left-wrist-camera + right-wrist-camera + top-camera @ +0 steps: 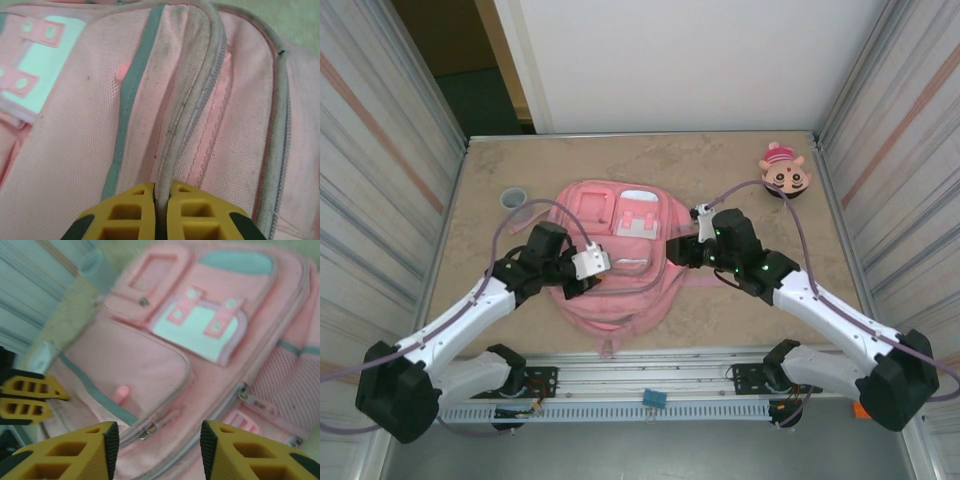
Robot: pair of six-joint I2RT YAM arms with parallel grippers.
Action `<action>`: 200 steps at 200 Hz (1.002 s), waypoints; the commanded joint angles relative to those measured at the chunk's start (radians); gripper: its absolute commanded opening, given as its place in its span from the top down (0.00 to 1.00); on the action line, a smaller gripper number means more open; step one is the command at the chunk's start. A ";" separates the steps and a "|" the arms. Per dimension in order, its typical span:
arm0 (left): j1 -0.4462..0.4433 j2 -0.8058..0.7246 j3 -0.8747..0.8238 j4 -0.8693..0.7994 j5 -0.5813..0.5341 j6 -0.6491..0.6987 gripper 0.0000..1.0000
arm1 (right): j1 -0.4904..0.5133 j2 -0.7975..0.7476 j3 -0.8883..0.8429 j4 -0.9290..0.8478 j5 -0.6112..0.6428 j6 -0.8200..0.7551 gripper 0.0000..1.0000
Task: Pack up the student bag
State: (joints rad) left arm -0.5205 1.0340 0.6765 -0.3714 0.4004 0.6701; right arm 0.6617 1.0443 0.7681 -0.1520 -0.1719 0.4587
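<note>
The student bag (620, 295) is laid flat at the middle of the table (500, 160), between the two arms, its front turned up. It is made of pink woven fabric with grey piping. One pale front pocket (200, 327) is crossed by two pink tabs, each set with two round studs. A second pocket, framed in a raised pink rectangle, is seen beside it. A grey stripe (127, 100) runs down the panel below. A mesh side pocket and several zips are seen in the right wrist view, though blur leaves the zip pulls hard to count.

A raised piped seam (190, 100) of the bag is pinched between the closed fingers of the left gripper (161, 192), at the bag's left side. The right gripper (157, 445) is held over the bag's right side with its yellow fingers spread apart and nothing between them.

One bag, one plush toy (785, 172) and one small grey round object (513, 197), possibly a cup, are counted. The plush lies at the far right corner, well apart from the bag. The grey object sits near the bag's far left corner.

The table top is tan and marbled. It is flanked by ribbed walls (380, 150), a white panel (670, 60) stands behind, and a metal rail (650, 365) runs along the near edge.
</note>
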 commanded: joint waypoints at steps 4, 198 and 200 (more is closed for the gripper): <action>0.047 -0.083 -0.062 0.245 0.120 -0.226 0.98 | -0.016 -0.047 0.012 0.063 -0.022 -0.017 0.48; 0.150 -0.101 -0.134 0.383 0.326 -0.377 1.00 | -0.144 0.423 0.099 0.264 -0.616 0.142 0.39; 0.151 -0.101 -0.134 0.384 0.323 -0.378 1.00 | -0.144 0.422 0.100 0.260 -0.621 0.140 0.40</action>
State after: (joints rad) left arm -0.3855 0.9680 0.5297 -0.0902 0.6624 0.3344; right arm 0.5201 1.4532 0.8368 0.1051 -0.6823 0.6178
